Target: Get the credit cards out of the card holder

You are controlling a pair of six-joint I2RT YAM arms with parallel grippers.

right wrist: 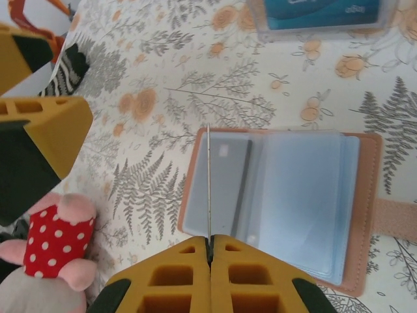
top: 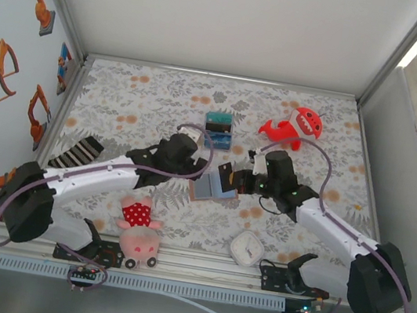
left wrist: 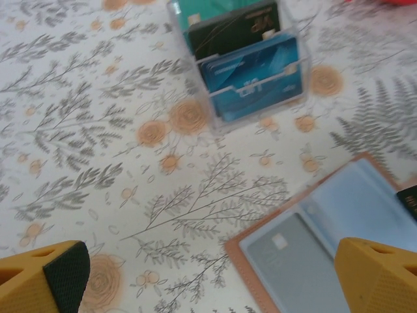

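Ngl, the right gripper (right wrist: 210, 251) pinches just the edge of a card (right wrist: 208, 182) and the left gripper (left wrist: 211, 279) sits spread wide, pinning nothing, so a pull might slip or drag the card holder (right wrist: 300, 195) along.

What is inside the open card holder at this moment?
In the card holder, a grey card sits under the clear sleeves. The right gripper pinches a card edge-on, already out of the card holder. The overlapping sleeves hide any further cards.
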